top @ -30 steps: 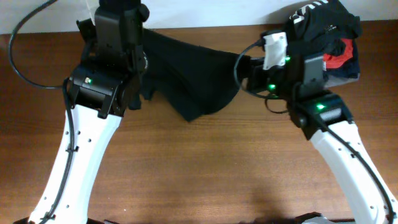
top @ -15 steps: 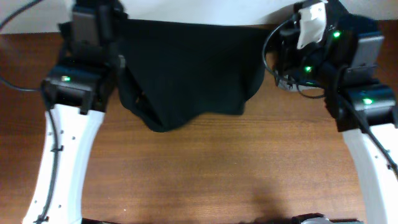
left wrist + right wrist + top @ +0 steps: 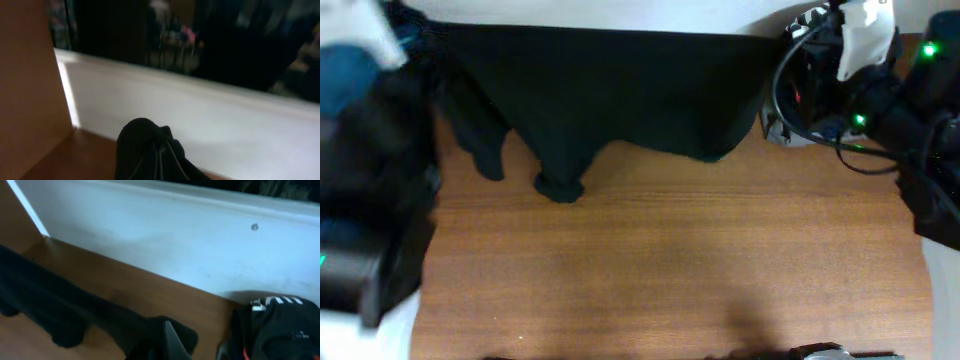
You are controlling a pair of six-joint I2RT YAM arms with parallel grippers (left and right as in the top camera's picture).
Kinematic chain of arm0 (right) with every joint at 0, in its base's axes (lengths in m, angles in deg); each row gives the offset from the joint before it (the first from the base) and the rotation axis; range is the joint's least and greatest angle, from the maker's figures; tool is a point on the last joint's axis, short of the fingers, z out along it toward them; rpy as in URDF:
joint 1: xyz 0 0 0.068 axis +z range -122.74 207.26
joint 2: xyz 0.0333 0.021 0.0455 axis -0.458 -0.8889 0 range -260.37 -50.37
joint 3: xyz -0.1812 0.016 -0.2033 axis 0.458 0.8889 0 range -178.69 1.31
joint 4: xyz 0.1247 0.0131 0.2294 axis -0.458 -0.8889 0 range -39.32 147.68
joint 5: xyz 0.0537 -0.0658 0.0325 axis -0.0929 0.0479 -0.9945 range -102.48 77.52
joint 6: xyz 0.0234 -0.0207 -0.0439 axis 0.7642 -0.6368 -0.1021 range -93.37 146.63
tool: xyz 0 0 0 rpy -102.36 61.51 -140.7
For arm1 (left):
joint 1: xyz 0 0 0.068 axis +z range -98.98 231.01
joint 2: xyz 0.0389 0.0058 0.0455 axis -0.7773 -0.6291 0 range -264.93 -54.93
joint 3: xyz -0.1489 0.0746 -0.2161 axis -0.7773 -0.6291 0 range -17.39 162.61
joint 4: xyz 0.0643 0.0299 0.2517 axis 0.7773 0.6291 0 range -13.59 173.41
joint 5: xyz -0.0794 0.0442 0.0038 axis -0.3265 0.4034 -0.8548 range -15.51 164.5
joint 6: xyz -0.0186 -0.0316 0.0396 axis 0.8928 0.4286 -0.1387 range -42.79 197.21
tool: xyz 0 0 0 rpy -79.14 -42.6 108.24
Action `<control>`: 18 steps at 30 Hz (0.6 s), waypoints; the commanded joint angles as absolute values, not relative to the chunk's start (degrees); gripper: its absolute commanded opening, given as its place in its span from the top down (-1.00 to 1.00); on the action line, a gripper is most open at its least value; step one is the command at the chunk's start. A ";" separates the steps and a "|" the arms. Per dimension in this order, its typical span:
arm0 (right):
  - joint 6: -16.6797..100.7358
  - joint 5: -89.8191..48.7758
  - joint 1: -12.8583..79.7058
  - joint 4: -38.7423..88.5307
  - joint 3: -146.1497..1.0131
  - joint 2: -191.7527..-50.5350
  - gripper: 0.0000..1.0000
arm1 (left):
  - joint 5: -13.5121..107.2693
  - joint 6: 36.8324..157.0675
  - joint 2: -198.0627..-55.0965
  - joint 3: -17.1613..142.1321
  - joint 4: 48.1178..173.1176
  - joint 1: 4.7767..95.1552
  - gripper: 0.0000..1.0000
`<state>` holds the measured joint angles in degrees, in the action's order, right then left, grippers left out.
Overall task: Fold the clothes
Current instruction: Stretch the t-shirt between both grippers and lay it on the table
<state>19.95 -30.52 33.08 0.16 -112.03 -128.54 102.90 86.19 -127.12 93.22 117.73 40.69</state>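
Black garment (image 3: 65, 315) bunched at pincer (image 3: 167, 342); clothes pile (image 3: 280, 327) right.

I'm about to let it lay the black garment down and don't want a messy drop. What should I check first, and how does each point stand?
1. black garment spread between both arms: ok.
2. left gripper has cloth bunched in it: ok.
3. right gripper pinching cloth: ok.
4. Lower edge even: not ok, one bunched end hangs lower.
5. table bare in front of the garment: ok.
6. clothes pile apart from the right gripper: cannot tell.
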 commanded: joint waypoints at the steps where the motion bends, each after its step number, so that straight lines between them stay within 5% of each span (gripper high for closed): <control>1: 19.78 -25.23 31.99 -3.20 -117.06 -126.84 0.92 | 106.83 85.20 -121.89 94.86 117.16 41.93 0.98; 18: 21.29 -21.69 31.99 -19.79 -126.59 -131.93 0.92 | 106.81 82.71 -119.86 94.77 123.66 41.93 0.98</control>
